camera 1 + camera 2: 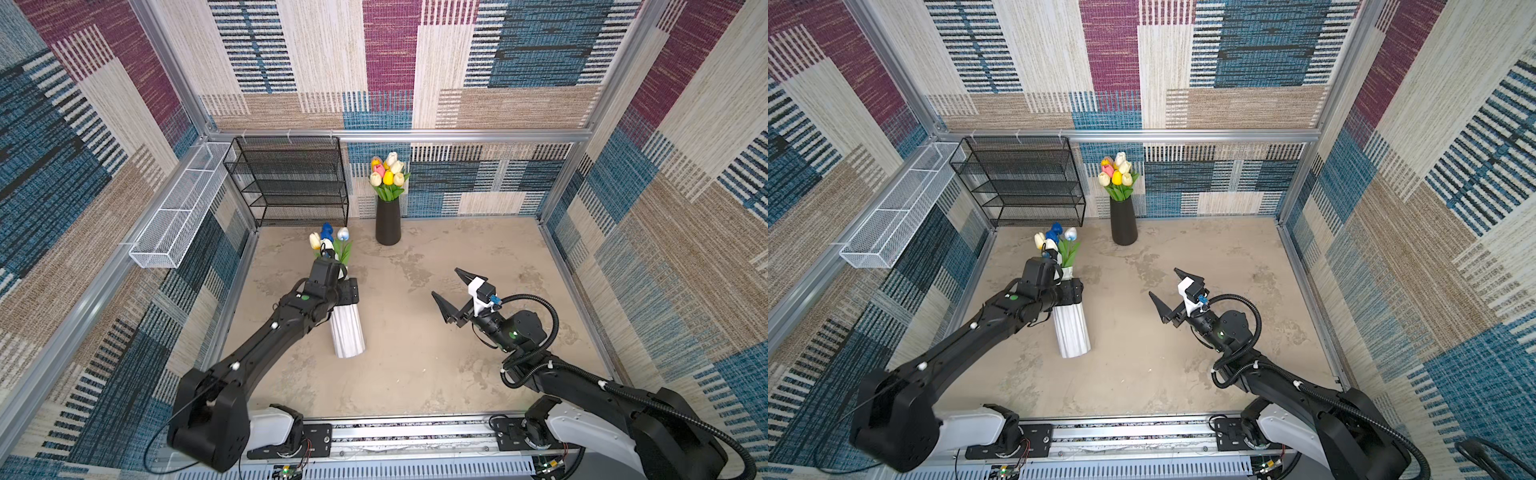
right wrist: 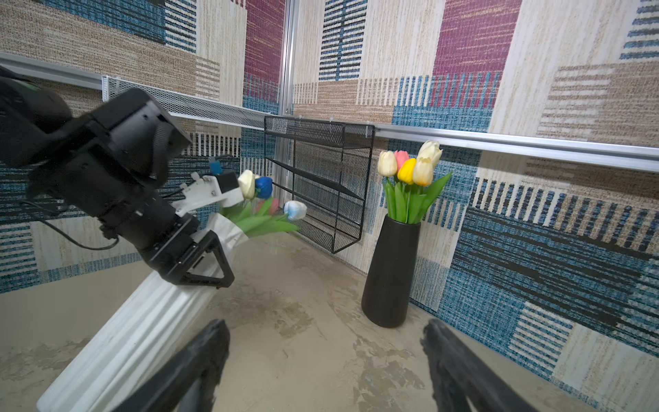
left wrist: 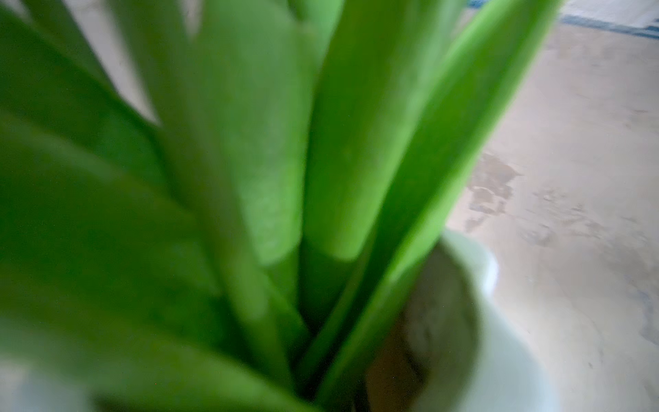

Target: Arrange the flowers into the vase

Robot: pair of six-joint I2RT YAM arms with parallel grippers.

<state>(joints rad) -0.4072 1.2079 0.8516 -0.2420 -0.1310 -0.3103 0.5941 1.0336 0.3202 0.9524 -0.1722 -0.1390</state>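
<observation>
Right wrist | black vase: yellow-cream tulips | tilted white vase: blue-white tulips

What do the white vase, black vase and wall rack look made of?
The white vase: probably ceramic or plaster, matte, with fluted ribs and faint streaks. The black vase: likely ceramic or plastic, smooth and matte, with no glare. The wall rack: black-coated metal wire mesh, a see-through grid on a thin rod frame.

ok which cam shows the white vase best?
Right wrist: the white vase shows nearly full length, tilted, left hand around it. In both top views the arm covers its upper part; left wrist shows only blurred rim.
</observation>
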